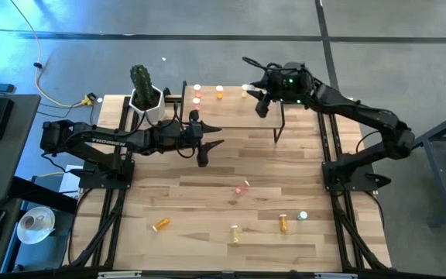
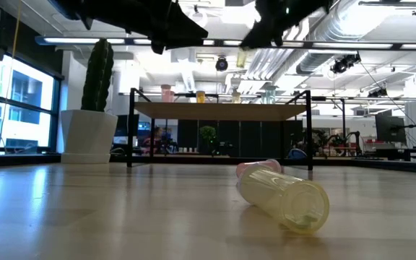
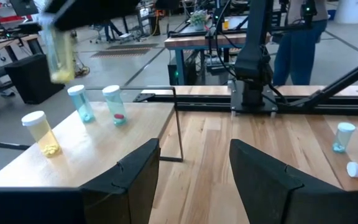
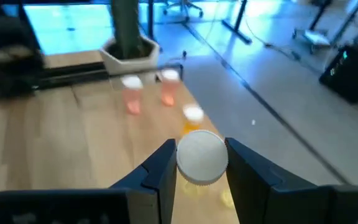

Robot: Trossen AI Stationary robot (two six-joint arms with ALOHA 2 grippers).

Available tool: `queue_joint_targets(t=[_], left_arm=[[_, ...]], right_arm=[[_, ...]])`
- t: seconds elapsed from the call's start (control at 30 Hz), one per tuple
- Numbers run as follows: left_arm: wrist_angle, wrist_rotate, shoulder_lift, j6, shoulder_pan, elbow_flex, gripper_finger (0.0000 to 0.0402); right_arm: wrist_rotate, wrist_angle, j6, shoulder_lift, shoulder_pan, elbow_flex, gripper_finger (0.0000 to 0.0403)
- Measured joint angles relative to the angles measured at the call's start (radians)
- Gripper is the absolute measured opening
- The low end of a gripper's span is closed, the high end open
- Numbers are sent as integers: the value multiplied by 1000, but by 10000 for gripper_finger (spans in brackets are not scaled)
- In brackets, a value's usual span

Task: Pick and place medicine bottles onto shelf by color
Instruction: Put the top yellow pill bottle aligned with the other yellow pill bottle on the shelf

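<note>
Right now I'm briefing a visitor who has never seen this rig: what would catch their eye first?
Likely the right pincer above the shelf at the table's far edge, shut on a white-capped yellow bottle. Next, the tall green cactus in its white pot beside the shelf, with the left pincer open in front of it. Then the loose bottles lying near the front edge, two orange bottles among them.

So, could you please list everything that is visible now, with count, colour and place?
shelf: one, light wood, black legs, far end of the table
bottles on the shelf: about six, pink, orange, yellow, pale green
loose bottles: five, pink, two orange, yellow, pale green, near half of the table
cactus: one, green, white pot, beside the shelf
left gripper: open, empty, mid-table
right gripper: over the shelf, shut on yellow bottle
</note>
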Motion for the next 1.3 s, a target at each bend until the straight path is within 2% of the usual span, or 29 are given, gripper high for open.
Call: queue_joint_targets(t=[0.13, 0.27, 0.57, 1.3], left_arm=[[0, 0, 0, -2, 0, 0, 186], [1, 0, 0, -2, 0, 0, 186], [2, -2, 0, -2, 0, 0, 186], [4, -4, 0, -10, 0, 0, 186]], right_arm=[[-35, 90, 50, 16, -39, -107, 108], [-40, 141, 77, 46, -52, -151, 108], [-37, 141, 79, 120, -51, -149, 108], [-26, 109, 85, 146, -27, -147, 108]])
